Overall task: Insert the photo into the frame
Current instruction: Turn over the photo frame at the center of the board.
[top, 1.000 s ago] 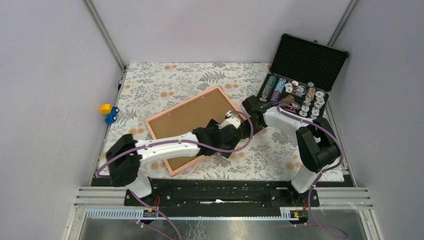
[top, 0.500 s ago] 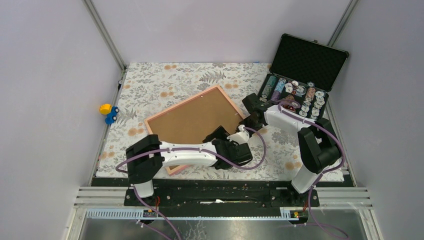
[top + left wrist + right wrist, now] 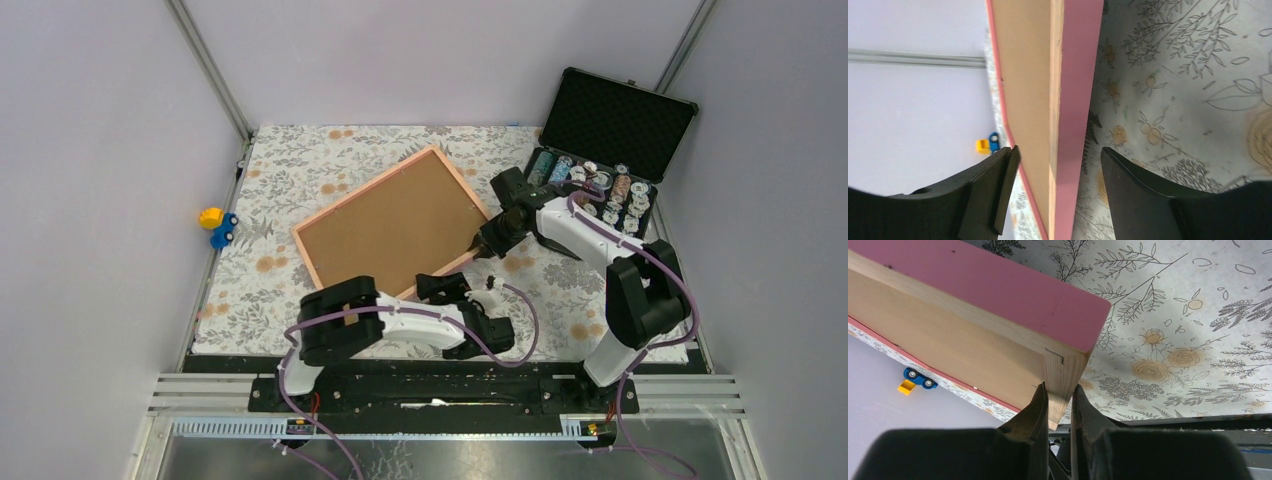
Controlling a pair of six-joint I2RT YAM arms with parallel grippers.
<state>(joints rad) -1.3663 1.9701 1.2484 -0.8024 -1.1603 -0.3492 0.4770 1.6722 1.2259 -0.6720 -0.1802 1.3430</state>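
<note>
Near the middle of the table (image 3: 552, 292), the right gripper (image 3: 1058, 397) clamps a corner of the salmon-pink frame (image 3: 395, 225). The left gripper (image 3: 1055, 162) straddles its near rail, jaws apart.

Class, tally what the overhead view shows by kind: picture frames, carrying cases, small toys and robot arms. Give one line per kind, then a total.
Picture frames: 1, the pink frame, brown back facing up
Carrying cases: 1, the black case, lid open
Small toys: 1, the yellow and blue toy
Robot arms: 2, the left arm and the right arm
Total: 5
</note>
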